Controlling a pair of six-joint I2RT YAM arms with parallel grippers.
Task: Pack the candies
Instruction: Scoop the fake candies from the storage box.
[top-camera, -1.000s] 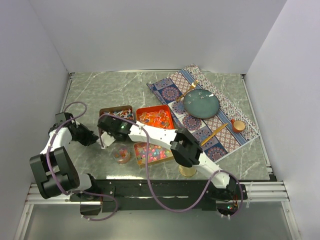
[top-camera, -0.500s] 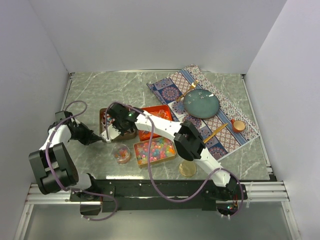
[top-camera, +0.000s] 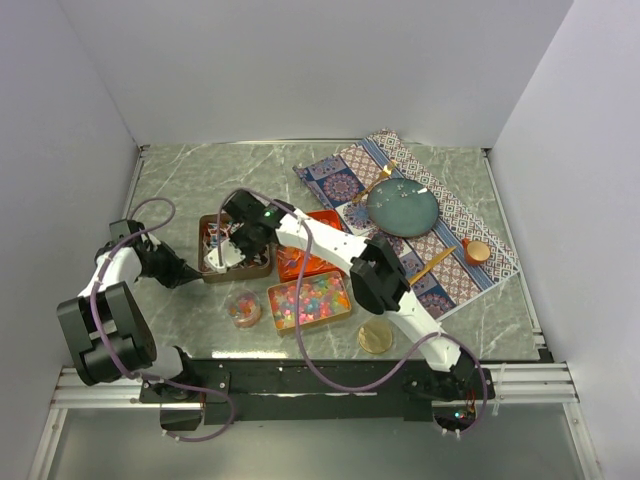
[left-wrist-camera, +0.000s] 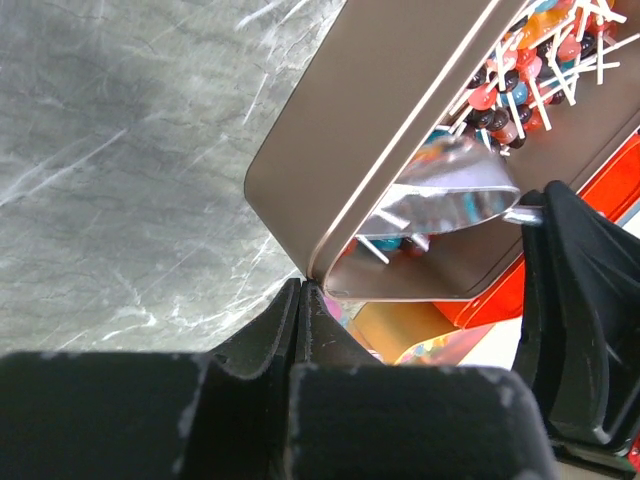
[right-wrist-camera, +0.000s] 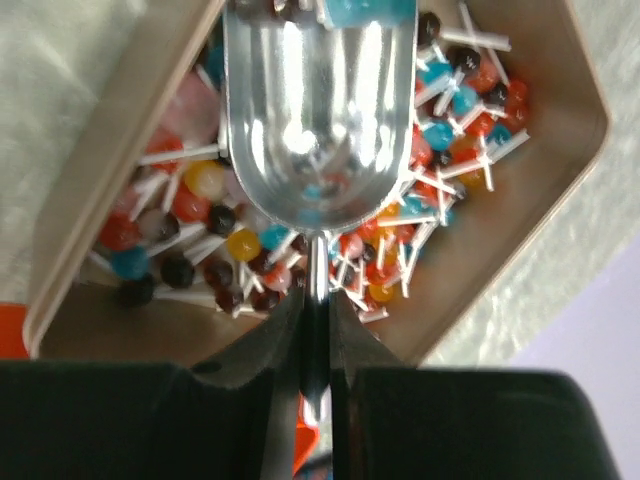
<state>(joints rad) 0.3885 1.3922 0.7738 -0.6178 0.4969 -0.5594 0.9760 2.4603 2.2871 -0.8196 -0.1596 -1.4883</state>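
The right hand (right-wrist-camera: 317, 300) is clamped on the thin handle of a shiny silver metal scoop (right-wrist-camera: 318, 120). The scoop's bowl points away from the wrist, over a rectangular bronze-brown metal tin (right-wrist-camera: 560, 100). That tin lies left of centre on the grey-green marbled table (top-camera: 200, 180). It is filled with small ball lollipops (right-wrist-camera: 190, 220) on white sticks, in red, dark, blue, yellow and pink. A blue piece sits at the far end of the scoop's bowl.

The left hand (left-wrist-camera: 300, 288) has its fingers pressed together, with the tips against the lip at the bronze tin's near-left corner. Whether that thin lip is pinched between them cannot be told.

Just right of the bronze tin is a rectangular orange-red metal tin (top-camera: 327, 218) holding orange-red candies (top-camera: 296, 262), partly hidden under the right arm. Nearer than it lies a second orange rectangular tin (top-camera: 271, 305), full of multicoloured bead-like candies (top-camera: 310, 298) in pink, yellow and green. Just left of that tin stands a small round clear tub (top-camera: 243, 293) with a few pink and orange pieces inside.

A round gold lid (top-camera: 376, 337) lies flat by the near edge, beside the right arm. At the far right, a patterned blue, red and white placemat (top-camera: 330, 180) carries a round teal plate (top-camera: 400, 215), a gold-coloured utensil (top-camera: 432, 266) and a small copper-coloured cup (top-camera: 477, 251).
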